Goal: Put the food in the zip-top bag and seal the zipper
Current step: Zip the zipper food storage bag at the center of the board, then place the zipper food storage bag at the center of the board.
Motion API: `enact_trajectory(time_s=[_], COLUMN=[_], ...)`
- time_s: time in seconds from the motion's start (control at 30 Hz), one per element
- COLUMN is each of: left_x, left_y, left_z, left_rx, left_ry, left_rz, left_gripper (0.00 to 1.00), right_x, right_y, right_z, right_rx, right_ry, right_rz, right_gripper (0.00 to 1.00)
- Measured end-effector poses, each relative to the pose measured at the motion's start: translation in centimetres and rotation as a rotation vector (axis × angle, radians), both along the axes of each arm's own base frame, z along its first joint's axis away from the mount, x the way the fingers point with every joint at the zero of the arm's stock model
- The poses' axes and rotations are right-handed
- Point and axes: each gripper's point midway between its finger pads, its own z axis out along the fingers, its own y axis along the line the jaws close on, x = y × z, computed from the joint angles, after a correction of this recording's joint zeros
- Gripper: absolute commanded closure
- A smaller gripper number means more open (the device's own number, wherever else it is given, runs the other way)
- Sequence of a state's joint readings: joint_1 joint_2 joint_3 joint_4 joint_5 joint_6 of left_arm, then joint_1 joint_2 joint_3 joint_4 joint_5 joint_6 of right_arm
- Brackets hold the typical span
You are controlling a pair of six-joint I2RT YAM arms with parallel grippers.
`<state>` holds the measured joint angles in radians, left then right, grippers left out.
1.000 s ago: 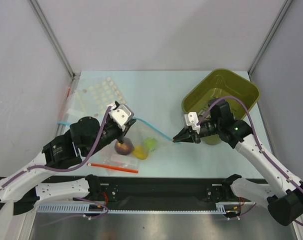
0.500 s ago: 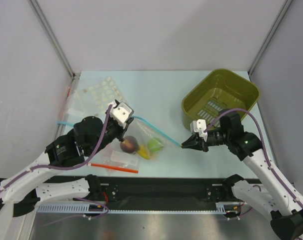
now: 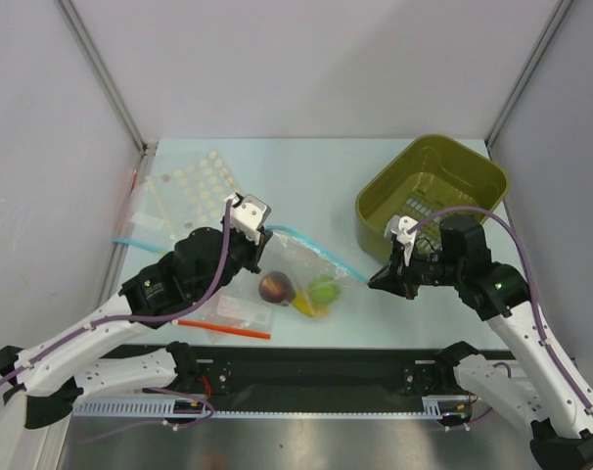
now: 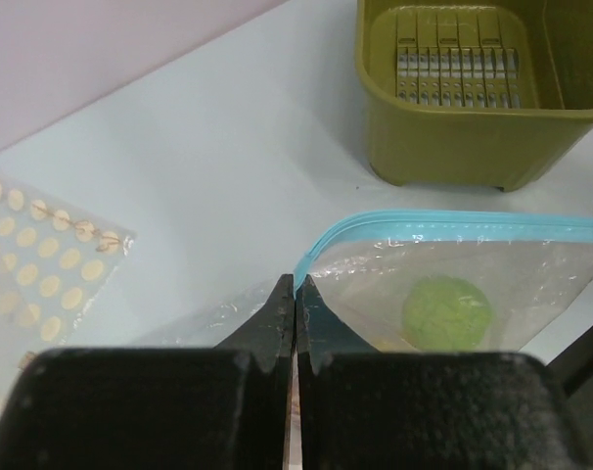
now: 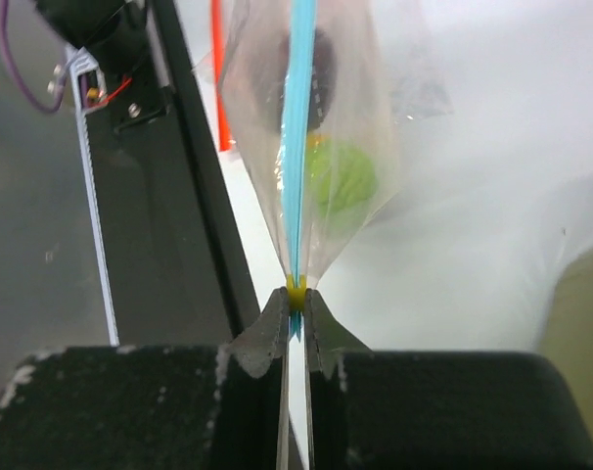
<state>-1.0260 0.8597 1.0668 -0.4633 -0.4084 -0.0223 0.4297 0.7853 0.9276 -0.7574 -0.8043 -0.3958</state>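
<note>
The clear zip-top bag [image 3: 301, 279] hangs stretched between my two grippers above the table. Inside it lie the dark red fruit [image 3: 275, 288], the green fruit [image 3: 323, 289] and the yellow fruit [image 3: 305, 305]. Its light blue zipper [image 3: 321, 250] runs along the top edge. My left gripper [image 3: 261, 239] is shut on the zipper's left end [image 4: 306, 266]. My right gripper [image 3: 375, 282] is shut on the right end, on a small yellow slider [image 5: 296, 290]. The zipper [image 5: 297, 127] shows edge-on in the right wrist view, with the green fruit [image 5: 341, 176] behind the plastic. The green fruit [image 4: 446, 308] also shows in the left wrist view.
An olive-green bin [image 3: 432, 193] stands at the back right, just behind my right gripper. A clear bag with white dots [image 3: 194, 186] lies at the back left. A bag with a red-orange strip [image 3: 223, 327] lies by the near edge under my left arm.
The right gripper has carried its end of the bag to the right. The right gripper is still by the bin's front. The fruits shifted right inside the bag.
</note>
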Motion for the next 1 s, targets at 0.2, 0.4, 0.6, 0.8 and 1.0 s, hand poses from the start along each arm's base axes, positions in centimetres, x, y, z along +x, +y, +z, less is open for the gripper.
enact_trajectory(time_s=[0.2, 0.4, 0.6, 0.8, 1.0], left_x=[0.9, 1.6, 1.8, 2.4, 3.2], left_y=[-0.2, -1.1, -1.5, -0.5, 0.6], left_z=[-2.1, -2.1, -2.7, -0.3, 3.6], left_rx=[-0.037, -0.062, -0.072, -0.115, -0.183], left_ry=[0.060, 0.065, 0.094, 0.064, 0.015], left_rz=[0.044, 0.045, 0.063, 0.131, 0.206], left_gripper=[1.00, 0.78, 0.18, 0.00, 0.00], right_x=[1.5, 3.8, 5.1, 6.9, 11.5], right_y=[-1.2, -2.2, -2.7, -3.7, -8.7], right_z=[0.8, 3.4, 3.4, 4.8, 6.1], right_rx=[-0.038, -0.057, -0.058, 0.031, 0.029], right_ry=[0.078, 0.093, 0.155, 0.186, 0.229], right_rz=[-0.190, -0.355, -0.470, -0.672, -1.133], right_gripper=[1.00, 0.79, 0.00, 0.00, 0.00])
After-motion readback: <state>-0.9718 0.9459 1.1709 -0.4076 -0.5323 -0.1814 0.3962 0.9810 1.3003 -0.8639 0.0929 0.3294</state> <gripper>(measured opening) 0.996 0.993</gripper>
